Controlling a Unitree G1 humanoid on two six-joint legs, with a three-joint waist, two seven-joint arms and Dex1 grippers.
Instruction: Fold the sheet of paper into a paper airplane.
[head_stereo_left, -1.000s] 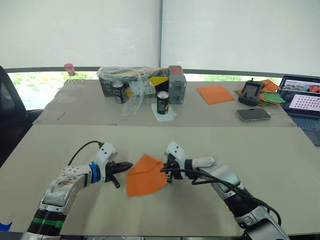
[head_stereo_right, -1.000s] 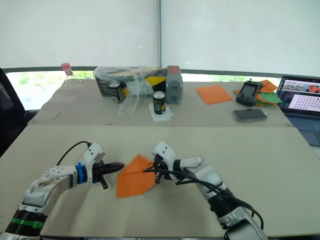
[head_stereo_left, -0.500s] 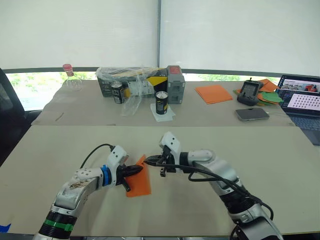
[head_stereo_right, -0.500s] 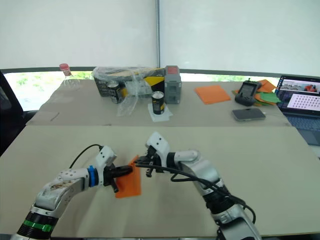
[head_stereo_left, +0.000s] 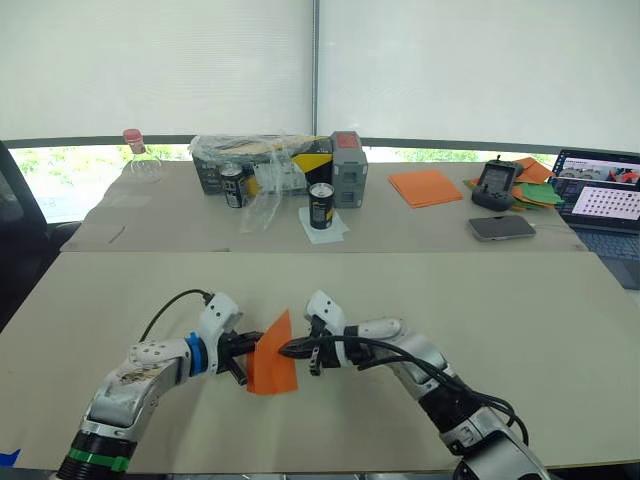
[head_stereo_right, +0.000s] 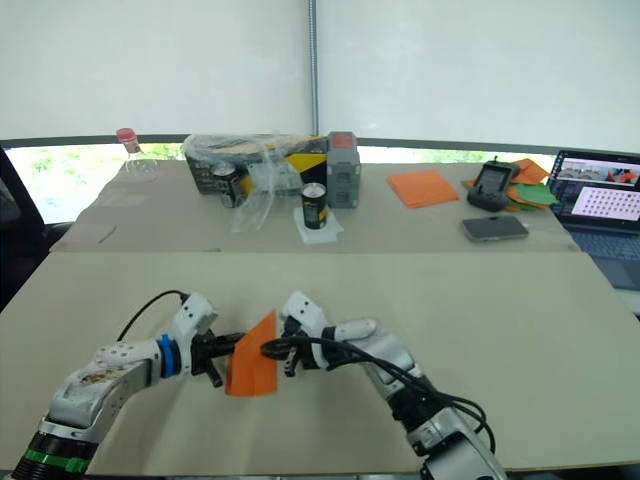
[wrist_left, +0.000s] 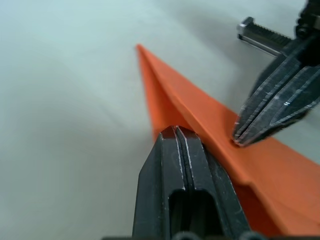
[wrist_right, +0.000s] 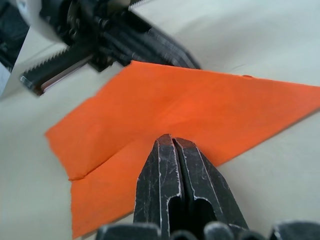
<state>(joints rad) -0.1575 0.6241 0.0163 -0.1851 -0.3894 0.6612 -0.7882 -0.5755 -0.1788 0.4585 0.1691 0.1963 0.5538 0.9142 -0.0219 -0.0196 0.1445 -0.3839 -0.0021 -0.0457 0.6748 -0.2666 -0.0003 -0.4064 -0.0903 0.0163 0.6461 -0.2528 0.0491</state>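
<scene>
A: Paper (head_stereo_left: 271, 355), bright orange and partly folded to a point, lies folded over near the front of the pale surface (head_stereo_left: 520, 320), caught between the robot's two arms.

B: Is either arm gripping it?

A: From where I stand, only the left seems to be. The left pincer (wrist_left: 176, 134) is clenched with its tips on one face of the paper. The right pincer (wrist_right: 172, 144) is clenched as well, tips against the other face. Whether a layer is actually nipped inside the left one, I cannot tell; it may simply be pressing.

B: So what step would you call this?

A: A centre fold, I'd judge, with the two halves brought up together and a ridge running toward the pointed end. Far from a finished airplane.

B: And to do it well?

A: Keep the edges matched before flattening. Press the ridge down onto the surface, then run one pincer along it from point to tail while the other pins the paper. Thin paper slides and buckles easily, so slow, even pressure would serve best.
</scene>
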